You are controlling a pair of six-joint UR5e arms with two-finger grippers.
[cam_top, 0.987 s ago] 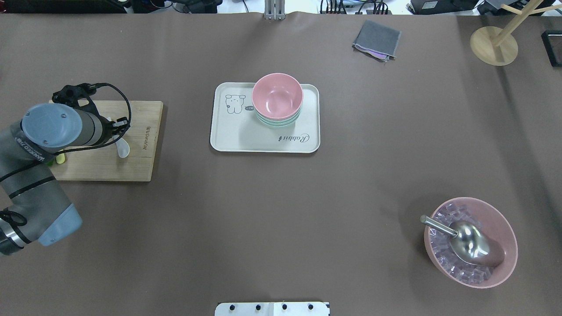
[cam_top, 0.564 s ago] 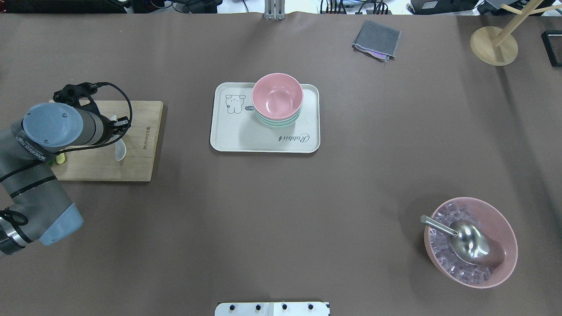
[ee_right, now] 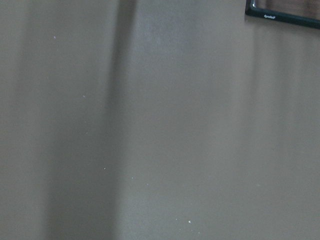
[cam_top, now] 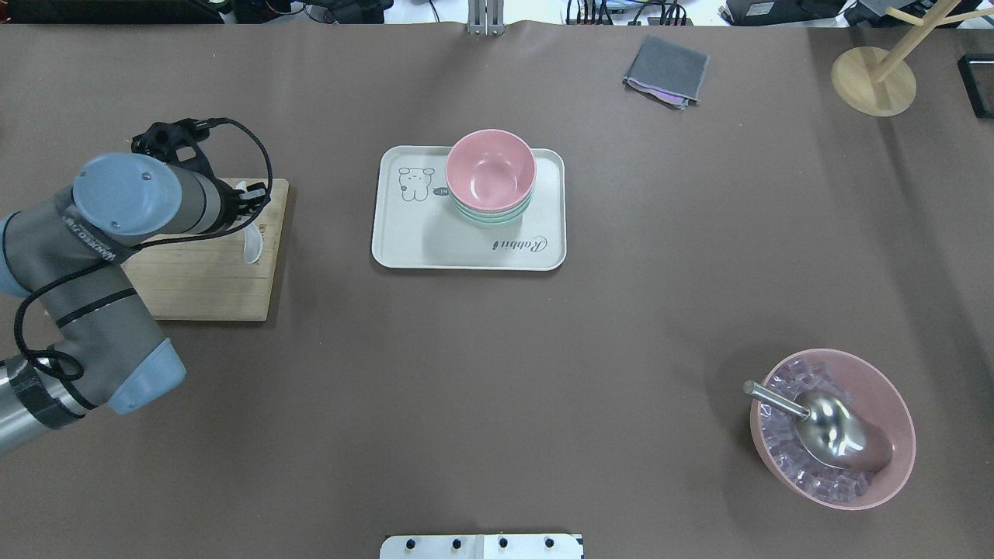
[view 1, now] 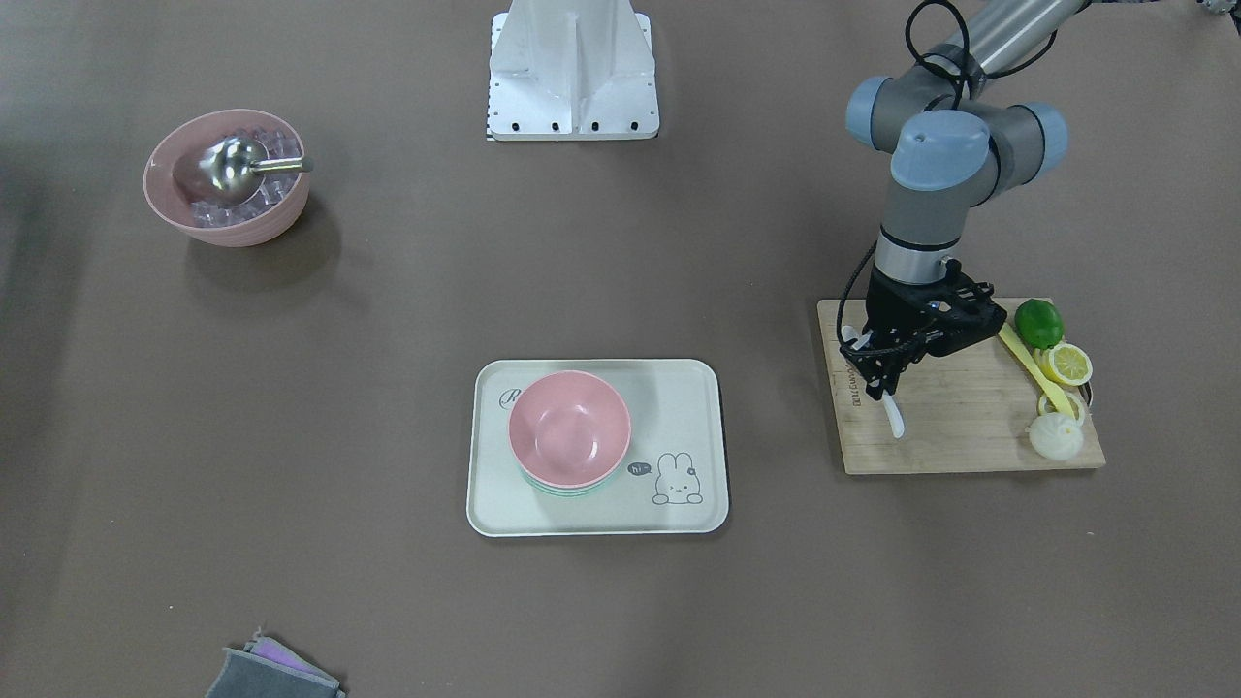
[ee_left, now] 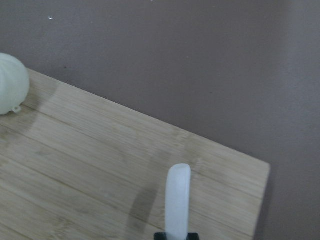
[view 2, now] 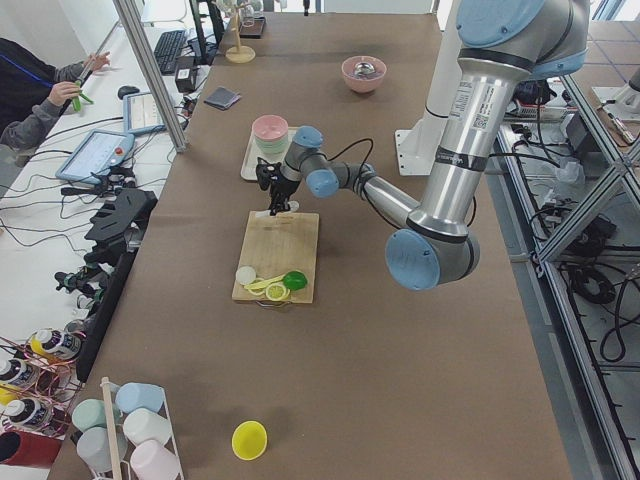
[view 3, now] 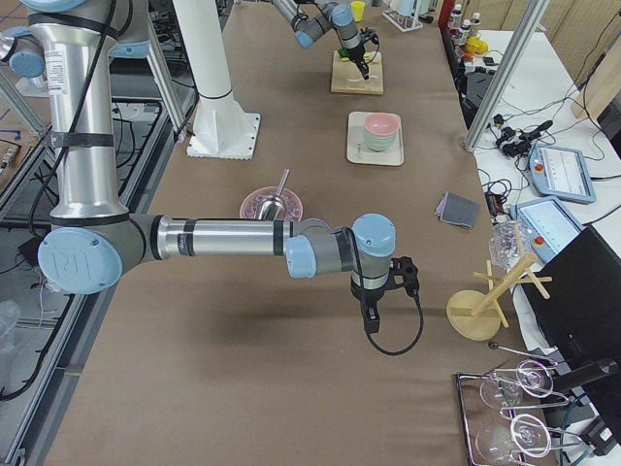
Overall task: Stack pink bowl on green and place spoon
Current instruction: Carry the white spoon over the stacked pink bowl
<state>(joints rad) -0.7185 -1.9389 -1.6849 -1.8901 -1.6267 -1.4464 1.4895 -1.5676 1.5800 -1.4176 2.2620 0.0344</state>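
Stacking looks done to me: the pink bowl (cam_top: pixel 491 169) sits nested on the green bowl (cam_top: pixel 489 220) on the rabbit tray (cam_top: pixel 411 241). I'm on the spoon step. My left tool (view 1: pixel 882 381) is clamped on the handle of the white spoon (view 1: pixel 895 418), which is held roughly level over the cutting board's (cam_top: pixel 202 287) edge nearest the tray, apparently off the wood. Next I'd carry it across the desk and lower it, presumably into the pink bowl, before releasing. The right tool (view 3: pixel 370 321) is far off; I can't tell its opening.
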